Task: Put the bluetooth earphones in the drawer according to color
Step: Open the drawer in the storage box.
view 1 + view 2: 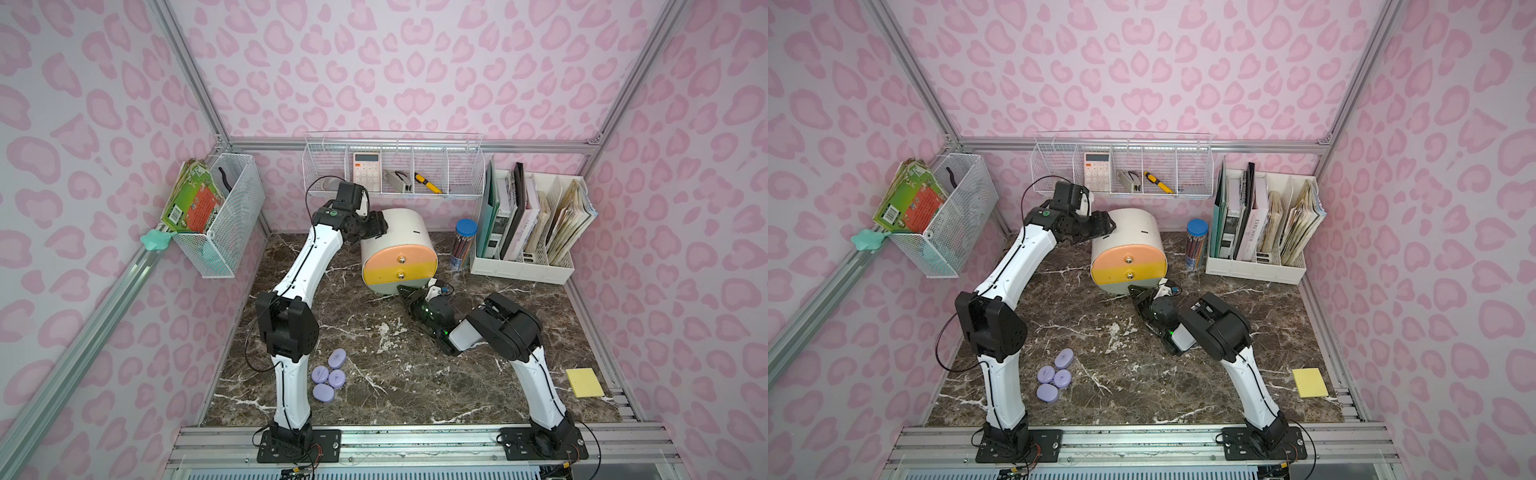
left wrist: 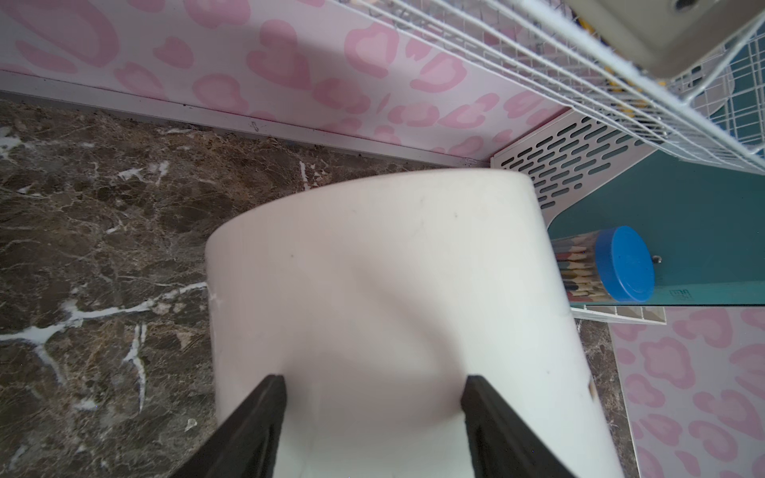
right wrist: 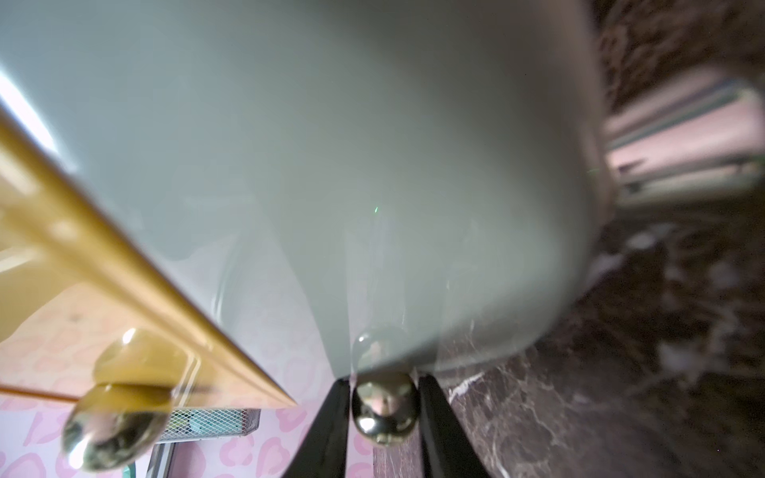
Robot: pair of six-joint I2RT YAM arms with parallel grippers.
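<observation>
The drawer [image 1: 399, 249] [image 1: 1129, 249] is a white round-topped cabinet at the back middle, with peach, yellow and grey-green fronts, all closed. My right gripper [image 1: 405, 291] [image 3: 385, 409] is low at the grey-green front [image 3: 331, 186], shut on that drawer's metal knob [image 3: 385, 414]. My left gripper [image 1: 376, 226] [image 2: 374, 385] is open, its fingers [image 2: 256, 418] spread against the cabinet's white top [image 2: 372, 289] at its rear left. Several lavender bluetooth earphones [image 1: 328, 376] [image 1: 1054, 376] lie clustered on the marble beside the left arm's base.
A blue-lidded pencil tube [image 1: 464, 245] and a white file rack [image 1: 528, 266] with books stand right of the cabinet. A wire shelf [image 1: 395, 166] hangs on the back wall just above my left wrist. A mesh basket [image 1: 224, 216] hangs on the left wall. A yellow pad [image 1: 584, 382] lies front right.
</observation>
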